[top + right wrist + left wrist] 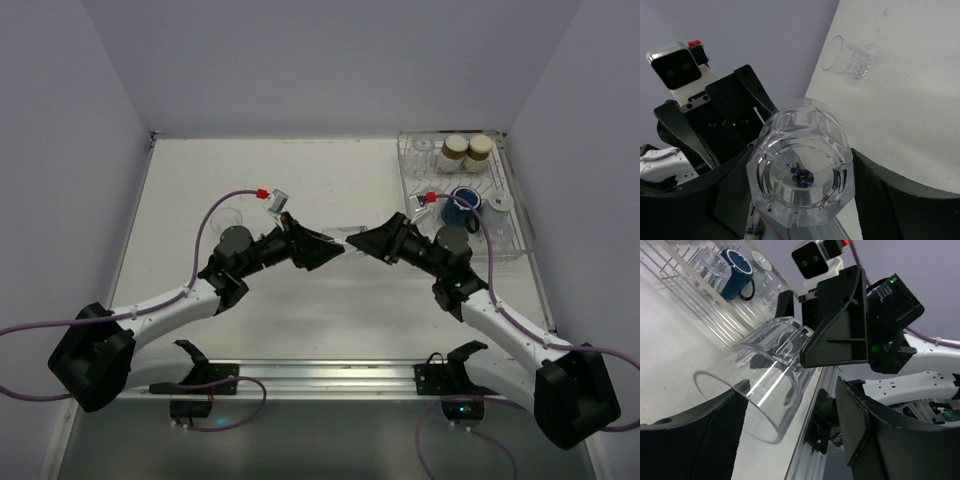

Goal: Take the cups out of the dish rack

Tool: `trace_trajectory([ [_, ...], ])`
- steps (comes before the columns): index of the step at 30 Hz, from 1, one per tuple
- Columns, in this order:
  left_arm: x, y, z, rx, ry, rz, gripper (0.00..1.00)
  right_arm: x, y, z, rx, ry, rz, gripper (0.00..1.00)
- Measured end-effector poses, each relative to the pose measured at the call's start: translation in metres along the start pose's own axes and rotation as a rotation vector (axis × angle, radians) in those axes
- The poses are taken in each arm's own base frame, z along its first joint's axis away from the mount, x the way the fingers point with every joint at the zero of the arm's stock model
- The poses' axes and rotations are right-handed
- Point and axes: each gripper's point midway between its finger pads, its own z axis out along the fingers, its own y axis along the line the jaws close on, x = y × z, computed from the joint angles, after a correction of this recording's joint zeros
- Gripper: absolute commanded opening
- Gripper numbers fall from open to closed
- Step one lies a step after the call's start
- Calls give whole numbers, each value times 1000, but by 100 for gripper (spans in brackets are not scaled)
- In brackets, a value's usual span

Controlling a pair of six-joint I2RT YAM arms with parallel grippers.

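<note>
This looks like a hand-over in mid-air over the middle of the table (300,170). The right gripper (802,182) has its fingers clamped on the base end of a clear tumbler (770,370), which it holds on its side with the mouth towards the other arm. The left gripper (790,425) straddles that mouth end with its jaws wide; a gap shows beside at least one finger, so it has hold of nothing yet. The rack (515,215) sits at the table's 2 o'clock with the mug (462,207) and two cream cups (467,150) inside it. A second glass (228,214) stands out on the table at about 10 o'clock. To do this step well, the left fingers should settle on the tumbler's straight wall, further in than the rim, since a pinch on the lip of smooth glass would likely slip or twist. They should close squarely across the widest part and stay clear of the right fingers, which sit just beyond. The right gripper should let go only once the left grip is firm, then back straight away along the tumbler's axis so it does not drag the glass. The clear wall is hard to judge in these views, so slow, gentle closing is the safer choice.
</note>
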Motion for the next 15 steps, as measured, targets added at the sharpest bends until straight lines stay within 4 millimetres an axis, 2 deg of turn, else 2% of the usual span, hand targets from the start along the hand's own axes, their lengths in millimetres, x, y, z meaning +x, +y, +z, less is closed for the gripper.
trace_trajectory([
  [3, -2, -5, 0, 21, -10, 1, 53, 3, 5, 6, -39, 13, 27, 33],
  [4, -2, -5, -1, 25, -11, 0, 36, 3, 7, 9, -53, 14, 37, 33],
  [5, 0, -4, -2, 23, -10, -6, 29, 3, 9, 12, -72, 15, 52, 34],
  [6, 2, -3, -3, 18, -7, -11, 15, 3, 12, 15, -88, 16, 57, 34],
  [8, 1, -5, -5, 27, -14, -33, 3, 3, 14, 18, -102, 14, 74, 35],
  [9, -2, -11, -6, 40, -26, -41, 0, 2, 16, 20, -116, 11, 92, 39],
  [10, -7, -17, -7, 55, -38, -43, 0, 1, 20, 21, -132, 8, 99, 45],
  [11, -10, -22, -9, 69, -50, -39, 0, 1, 26, 21, -153, 5, 101, 65],
  [12, -13, -26, -10, 75, -60, -32, 0, 1, 30, 21, -169, 4, 98, 75],
  [15, -15, -24, -13, 33, -69, -6, 0, 5, 31, 21, -167, 11, 90, 99],
])
